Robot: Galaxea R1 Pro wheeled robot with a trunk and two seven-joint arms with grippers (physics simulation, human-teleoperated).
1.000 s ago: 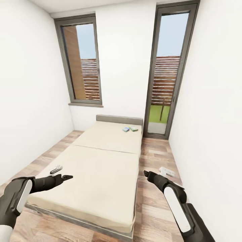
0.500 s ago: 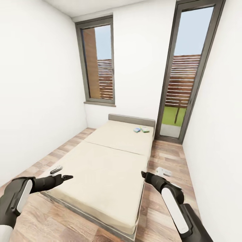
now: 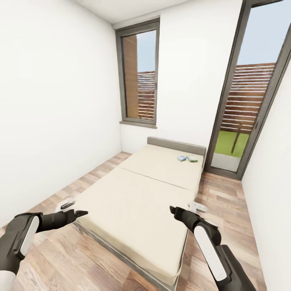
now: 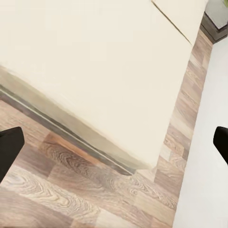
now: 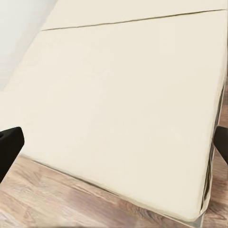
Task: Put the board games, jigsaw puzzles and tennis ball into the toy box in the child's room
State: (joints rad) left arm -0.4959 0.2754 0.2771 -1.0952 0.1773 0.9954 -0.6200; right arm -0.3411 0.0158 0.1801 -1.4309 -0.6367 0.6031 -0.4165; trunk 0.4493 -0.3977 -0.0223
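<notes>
Camera swings left since a second ago; bed (image 3: 137, 194) sits farther right. Board games (image 3: 187, 158) lie at its far right end. Left tool (image 3: 76, 213) and right tool (image 3: 176, 211) hang open and empty, approach unfinished.

Bright, even daylight fills the room from the window (image 3: 140, 76) and glass door (image 3: 250, 97); shadows are faint, walls lean outward toward frame edges, wrist views slightly soft.

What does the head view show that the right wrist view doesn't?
Head view alone: two board games near the headboard, both windows, and both arms with the left gripper and right gripper. Right wrist view alone: a close look at the mattress's near corner, dark jaws at the frame edges. Shared: bed, its seam, wood floor.
</notes>
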